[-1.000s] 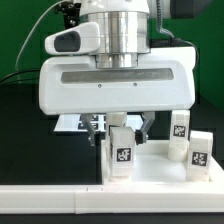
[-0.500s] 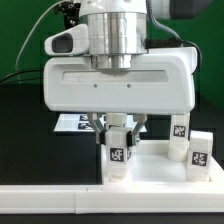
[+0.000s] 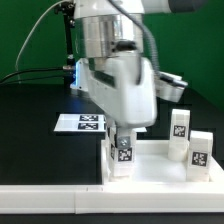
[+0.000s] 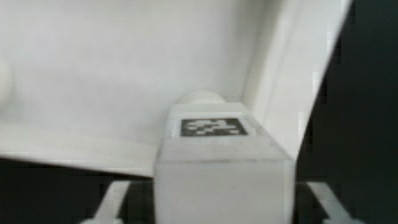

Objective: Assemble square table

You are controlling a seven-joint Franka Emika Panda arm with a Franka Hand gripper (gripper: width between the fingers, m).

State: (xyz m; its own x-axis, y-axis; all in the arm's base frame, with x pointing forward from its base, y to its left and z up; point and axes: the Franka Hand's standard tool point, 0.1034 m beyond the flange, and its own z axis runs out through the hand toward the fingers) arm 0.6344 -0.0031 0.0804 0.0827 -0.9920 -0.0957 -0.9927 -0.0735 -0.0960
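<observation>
White plastic leg [image 3: 122, 153] stands on the slab [image 3: 160, 168], gripped by the closed jaws [image 3: 121, 132]; two more legs [image 3: 179, 135] stand at the exterior view's right.

A black table [image 3: 30, 130] spreads under a green backdrop [image 3: 30, 35]. The marker board [image 3: 80, 122] lies flat on the table, its black-and-white tags facing up. A long white rail [image 3: 50, 200] runs along the table's near edge. Dark cables [image 3: 25, 60] hang before the backdrop.
</observation>
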